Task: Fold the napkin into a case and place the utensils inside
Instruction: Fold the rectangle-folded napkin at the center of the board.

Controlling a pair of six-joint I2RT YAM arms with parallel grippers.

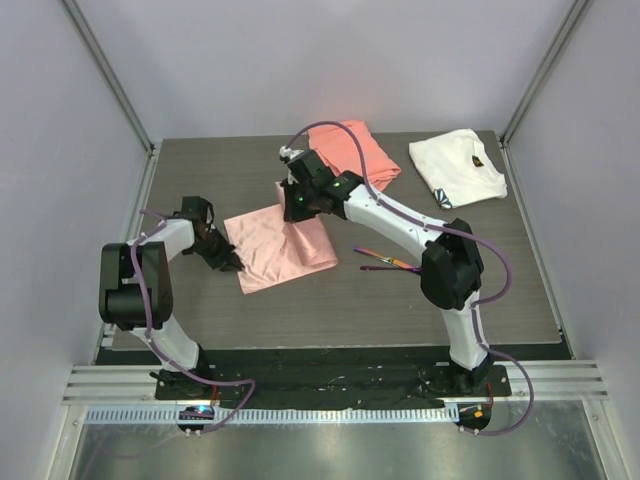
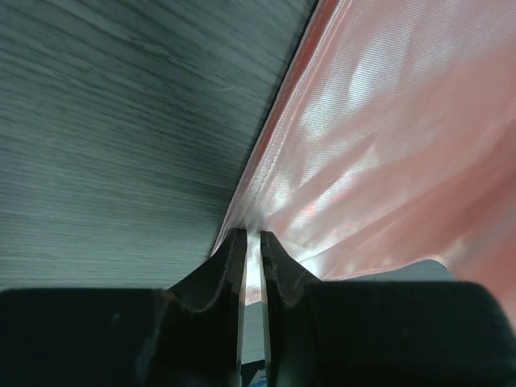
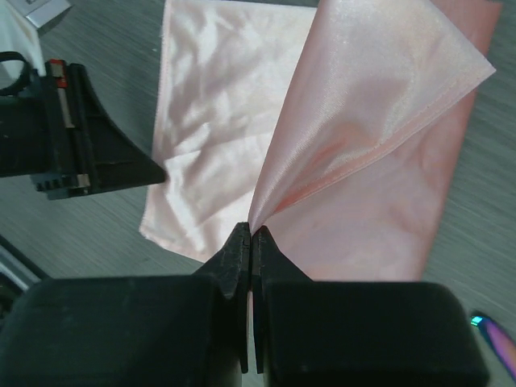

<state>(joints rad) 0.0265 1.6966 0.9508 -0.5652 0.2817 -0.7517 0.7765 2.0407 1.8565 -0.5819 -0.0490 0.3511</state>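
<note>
The glossy pale-pink napkin (image 1: 272,252) lies mid-table, its right part doubled over. My right gripper (image 1: 291,207) is shut on one corner of it (image 3: 251,230), and the cloth (image 3: 363,97) rises from the pinch as a lifted flap. My left gripper (image 1: 232,264) is low at the napkin's left edge. Its jaws (image 2: 251,235) stand a narrow slit apart with the napkin's hem (image 2: 379,145) in the slit. One rainbow-coloured and one dark purple utensil (image 1: 385,261) lie together on the table to the napkin's right, and one tip (image 3: 496,334) shows in the right wrist view. No case shows.
A thicker coral-orange cloth (image 1: 357,150) lies at the back centre, just behind the right arm. A white cloth with a dark mark (image 1: 457,167) lies at the back right. Grey walls close in the dark wood-grain table (image 1: 400,310).
</note>
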